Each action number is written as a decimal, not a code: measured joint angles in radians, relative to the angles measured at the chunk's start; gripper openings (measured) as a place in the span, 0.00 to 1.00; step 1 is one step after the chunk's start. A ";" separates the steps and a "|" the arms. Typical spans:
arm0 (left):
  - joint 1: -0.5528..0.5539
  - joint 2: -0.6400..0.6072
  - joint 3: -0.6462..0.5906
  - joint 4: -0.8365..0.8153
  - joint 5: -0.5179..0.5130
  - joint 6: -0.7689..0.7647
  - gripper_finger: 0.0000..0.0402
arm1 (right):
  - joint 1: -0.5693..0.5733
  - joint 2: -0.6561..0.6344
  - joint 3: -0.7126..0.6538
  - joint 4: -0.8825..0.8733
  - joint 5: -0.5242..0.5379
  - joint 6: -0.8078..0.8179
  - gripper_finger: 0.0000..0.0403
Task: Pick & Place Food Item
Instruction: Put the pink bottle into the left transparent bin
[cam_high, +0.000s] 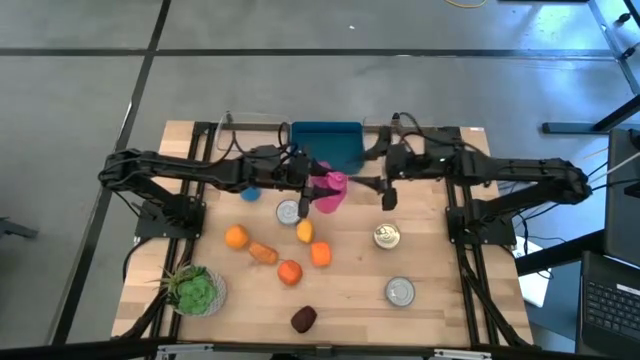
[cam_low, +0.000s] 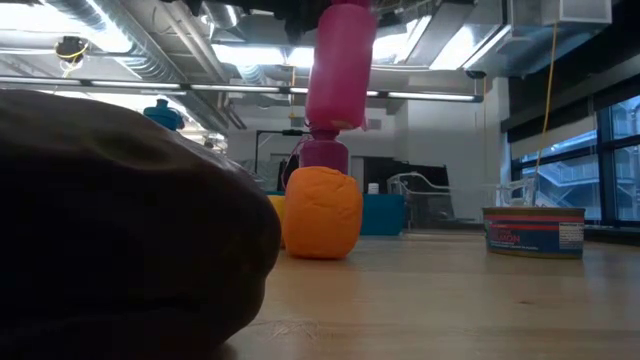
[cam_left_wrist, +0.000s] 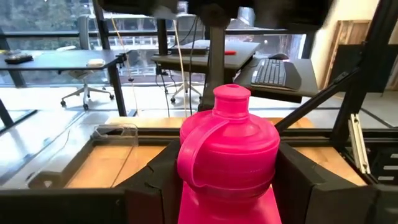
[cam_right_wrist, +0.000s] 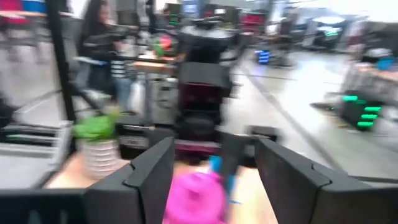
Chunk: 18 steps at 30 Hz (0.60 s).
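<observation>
Gripping pink bottle | left jaws clamped around body | lifted

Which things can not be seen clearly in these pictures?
- Low view: a dark blurred object close to the lens hides the table's left half.
- Right wrist view: motion blur smears the pink bottle.
- High view: can labels are too small to read.
- Left wrist view: the bottle's base is cut off below.

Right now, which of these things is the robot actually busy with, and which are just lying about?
In use:
- pink bottle, held by the left gripper
- right gripper, open beside it
- blue bin behind

Lying about:
- orange foods
- three cans
- potted plant
- dark item
</observation>
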 joint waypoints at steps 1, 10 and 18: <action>0.000 -0.012 0.000 -0.015 -0.005 0.004 0.41 | 0.000 -0.017 0.000 -0.017 0.029 -0.009 0.54; 0.004 -0.171 0.000 -0.143 -0.114 0.070 0.41 | 0.000 -0.120 0.000 -0.166 0.119 -0.007 0.52; 0.031 -0.321 0.000 -0.289 -0.287 0.106 0.41 | 0.000 -0.119 0.000 -0.251 0.134 0.038 0.52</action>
